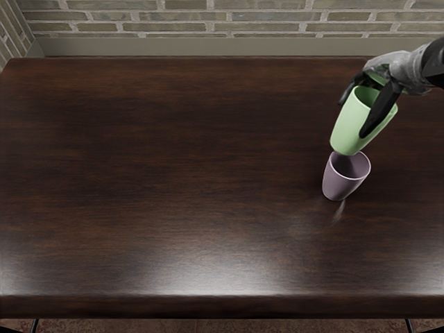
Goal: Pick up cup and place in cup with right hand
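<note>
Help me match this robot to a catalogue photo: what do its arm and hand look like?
The right robot hand has a mottled light-and-dark grey body and slender, smooth black fingers. The short stretch of arm in view is black. No cables or markings can be made out, and the left arm is out of view.

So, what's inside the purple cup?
Only inner wall shows in the purple cup; the green cup hides part of its rim, and I can't make out the bottom.

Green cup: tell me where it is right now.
In the head view, the green cup is toward the right side, held tilted in the right hand, its base just above the mouth of the purple cup.
</note>
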Controlling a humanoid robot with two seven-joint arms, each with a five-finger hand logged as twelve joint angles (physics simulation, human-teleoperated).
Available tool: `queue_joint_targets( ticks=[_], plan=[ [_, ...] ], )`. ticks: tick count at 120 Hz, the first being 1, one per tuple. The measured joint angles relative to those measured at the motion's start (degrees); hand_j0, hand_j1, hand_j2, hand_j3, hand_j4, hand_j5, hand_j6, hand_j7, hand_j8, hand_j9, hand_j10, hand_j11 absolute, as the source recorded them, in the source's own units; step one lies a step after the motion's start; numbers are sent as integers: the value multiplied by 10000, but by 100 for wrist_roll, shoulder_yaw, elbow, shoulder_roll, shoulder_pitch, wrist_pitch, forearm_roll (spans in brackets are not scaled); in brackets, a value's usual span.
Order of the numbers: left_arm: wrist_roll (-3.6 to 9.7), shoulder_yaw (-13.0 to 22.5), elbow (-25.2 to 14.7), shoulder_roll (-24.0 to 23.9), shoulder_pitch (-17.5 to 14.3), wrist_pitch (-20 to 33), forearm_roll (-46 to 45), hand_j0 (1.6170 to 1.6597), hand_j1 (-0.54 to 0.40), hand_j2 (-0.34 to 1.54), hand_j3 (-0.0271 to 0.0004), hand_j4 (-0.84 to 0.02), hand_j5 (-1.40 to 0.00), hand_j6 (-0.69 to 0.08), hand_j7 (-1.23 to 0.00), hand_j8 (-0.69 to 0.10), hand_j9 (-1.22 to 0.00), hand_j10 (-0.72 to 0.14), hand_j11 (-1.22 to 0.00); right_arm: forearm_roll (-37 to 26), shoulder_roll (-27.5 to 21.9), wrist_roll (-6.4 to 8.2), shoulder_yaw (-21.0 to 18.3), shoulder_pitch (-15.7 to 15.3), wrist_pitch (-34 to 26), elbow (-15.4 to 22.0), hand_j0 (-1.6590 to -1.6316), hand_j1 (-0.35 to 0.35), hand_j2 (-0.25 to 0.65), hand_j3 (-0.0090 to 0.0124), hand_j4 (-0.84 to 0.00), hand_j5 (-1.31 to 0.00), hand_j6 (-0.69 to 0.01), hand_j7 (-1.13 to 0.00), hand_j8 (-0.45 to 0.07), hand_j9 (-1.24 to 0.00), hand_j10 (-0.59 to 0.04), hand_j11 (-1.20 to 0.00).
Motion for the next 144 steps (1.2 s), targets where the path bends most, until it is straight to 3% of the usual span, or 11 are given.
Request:
queue_joint_targets(
  ticks=[22, 25, 70, 82, 83, 86, 91, 112, 117, 126, 144],
  plan=[
    [0, 0, 0, 0, 0, 0, 0, 16581, 3443, 7, -1, -38, -51, -38, -51, -38, -51, -37, -51, 1, -41, 0, -102, 18, 13, 52, -16515, 1042, -217, 30, -4719, -9861, -2302, -8581, -1065, -9682, -2486, -9278],
    [0, 0, 0, 0, 0, 0, 0, 16581, 3443, 7, -1, -38, -51, -38, -51, -37, -51, -37, -51, 4, -42, 2, -112, 19, 14, 56, -16518, 997, -170, 35, -4812, -9918, -2297, -8590, -740, -9704, -2657, -9343],
    [0, 0, 0, 0, 0, 0, 0, 16581, 3443, 8, -1, -37, -52, -37, -52, -37, -52, -37, -52, 30, -271, 3, -121, 8, 15, 193, -16534, 1486, 338, 27, -4291, -10865, -1896, -8922, -263, -10147, -2012, -9819],
    [0, 0, 0, 0, 0, 0, 0, 16581, 3443, 8, -1, -38, -52, -37, -52, -37, -52, -37, -52, 6, -389, 0, -112, 9, -8, 263, -16522, 1365, 173, 24, -4926, -11006, -2123, -9080, -442, -10199, -2026, -9885],
    [0, 0, 0, 0, 0, 0, 0, 16581, 3443, 8, -1, -38, -52, -37, -52, -37, -52, -37, -52, 3, -394, 1, -111, 9, -12, 267, -16518, 1285, 50, 11, -4985, -10988, -2199, -9090, -443, -10205, -2050, -9898],
    [0, -1, 0, 0, 0, 0, 1, 16581, 3443, 8, -1, -38, -52, -37, -51, -37, -51, -37, -51, 13, -407, 4, -112, 4, -26, 278, -16526, 1518, 442, 27, -5051, -10999, -2125, -9118, -383, -10252, -1895, -9951],
    [0, -1, 0, 0, 0, 0, 0, 16581, 3443, 7, -1, -38, -51, -37, -51, -37, -51, -37, -50, 0, -419, 0, -112, 1, -38, 291, -16531, 1613, 719, 18, -5107, -10902, -2007, -9158, -275, -10194, -1519, -9913],
    [0, 0, 0, 0, 0, 0, 0, 16581, 3443, 7, -1, -38, -51, -38, -51, -38, -51, -38, -51, -29, -436, -8, -77, 0, -49, 311, -16528, 1353, 575, 29, -5579, -10752, -2230, -9245, -564, -10125, -1821, -9878],
    [0, 0, 0, 0, 0, 0, 0, 16581, 3443, 7, -1, -38, -51, -38, -51, -38, -51, -38, -51, -25, -424, -9, -60, -1, -45, 313, -16530, 1348, 511, 40, -5510, -10839, -2230, -9250, -536, -10165, -1806, -9906],
    [0, 0, 0, 0, 0, 0, 0, 16581, 3443, 7, -1, -38, -51, -38, -51, -38, -51, -38, -50, -30, -411, -9, -26, -3, -47, 314, -16533, 1387, 530, 22, -5427, -10889, -2152, -9254, -482, -10148, -1751, -9899],
    [0, -1, 0, 0, 0, 0, 0, 16581, 3443, 7, -1, -38, -51, -38, -51, -38, -51, -38, -51, -1, -406, -3, 2, -37, -55, 312, -16535, 1566, 634, 23, -5249, -10605, -2127, -8934, -407, -9843, -1518, -9685]
  ],
)
